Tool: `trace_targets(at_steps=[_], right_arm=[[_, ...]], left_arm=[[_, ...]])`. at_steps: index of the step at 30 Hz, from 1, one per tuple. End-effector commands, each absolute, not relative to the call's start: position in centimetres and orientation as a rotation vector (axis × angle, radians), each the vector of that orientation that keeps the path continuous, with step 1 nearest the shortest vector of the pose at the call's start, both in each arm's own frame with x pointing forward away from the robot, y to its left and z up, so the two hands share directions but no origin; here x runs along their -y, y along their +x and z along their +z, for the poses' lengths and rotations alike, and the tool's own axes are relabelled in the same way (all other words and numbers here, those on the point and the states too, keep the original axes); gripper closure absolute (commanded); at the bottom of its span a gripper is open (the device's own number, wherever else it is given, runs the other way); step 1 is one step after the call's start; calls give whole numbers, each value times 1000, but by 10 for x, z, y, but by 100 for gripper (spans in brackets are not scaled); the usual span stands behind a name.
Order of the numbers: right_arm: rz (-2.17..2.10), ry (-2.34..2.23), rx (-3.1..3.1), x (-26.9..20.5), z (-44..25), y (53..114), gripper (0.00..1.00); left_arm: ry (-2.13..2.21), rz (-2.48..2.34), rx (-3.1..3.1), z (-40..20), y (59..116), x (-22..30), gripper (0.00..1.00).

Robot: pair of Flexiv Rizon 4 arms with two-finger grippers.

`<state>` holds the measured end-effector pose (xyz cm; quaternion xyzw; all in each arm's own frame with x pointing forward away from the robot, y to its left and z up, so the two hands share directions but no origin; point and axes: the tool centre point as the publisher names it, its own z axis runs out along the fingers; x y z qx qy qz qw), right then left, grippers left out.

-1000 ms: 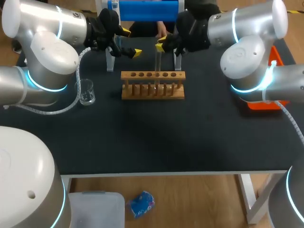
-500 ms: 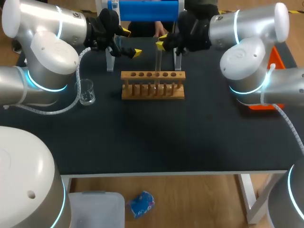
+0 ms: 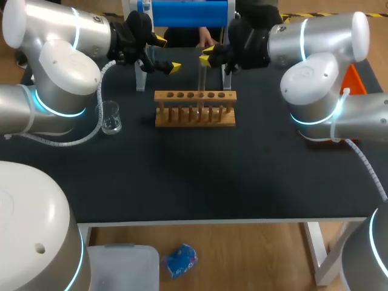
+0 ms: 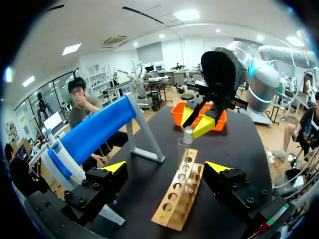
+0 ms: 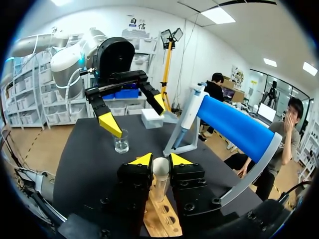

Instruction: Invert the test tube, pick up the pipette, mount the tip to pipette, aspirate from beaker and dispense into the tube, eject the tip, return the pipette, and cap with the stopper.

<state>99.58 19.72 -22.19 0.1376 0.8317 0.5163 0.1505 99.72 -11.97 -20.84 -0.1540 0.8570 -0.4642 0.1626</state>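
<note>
On the black table (image 3: 200, 176), nearest on the left side, a clear glass beaker (image 3: 110, 117) stands upright beside the left arm (image 3: 60, 73). It is well apart from the wooden test tube rack (image 3: 194, 109), which sits lengthwise across the middle of the table with a row of round holes along its top bar. Just behind the rack, the right gripper (image 3: 206, 57) comes in from the right arm (image 3: 315, 66) and is closed narrowly on the test tube (image 3: 202, 76). In the right wrist view both yellow-tipped fingers (image 5: 142, 160) press the tube's upper end (image 5: 160, 172) from two sides. The tube hangs upright with its lower end at the rack's top bar, toward the rack's right half. Whether it sits inside a hole cannot be told. The left gripper (image 3: 167, 54) hovers beside it at about the same height, spread wide and holding nothing. From its own wrist view the rack (image 4: 179, 199) and the tube (image 4: 183, 149) lie ahead, between its parted fingers (image 4: 113, 167), and the right gripper (image 4: 199, 119) faces it from beyond. An orange tray (image 3: 353, 79) rests at the table's right edge, partly hidden by the right arm. Farthest back, the white-and-blue pipette (image 3: 188, 12) hangs at the left end of its pale stand (image 3: 140, 79) along the far edge, behind both grippers and touched by neither.
</note>
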Motion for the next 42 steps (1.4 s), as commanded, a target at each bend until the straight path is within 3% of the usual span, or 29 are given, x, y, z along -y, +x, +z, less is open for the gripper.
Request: trace_targets(at_steps=[1,42], right_arm=[[1482,399,-2395,-196,-228,996,100],[1510,399,-2383,-197,-206,1001,100]], left_arm=[[-440,-1321,-2450,-208,998,120,0],[-440,-1321,-2450,-208,998,120,0]])
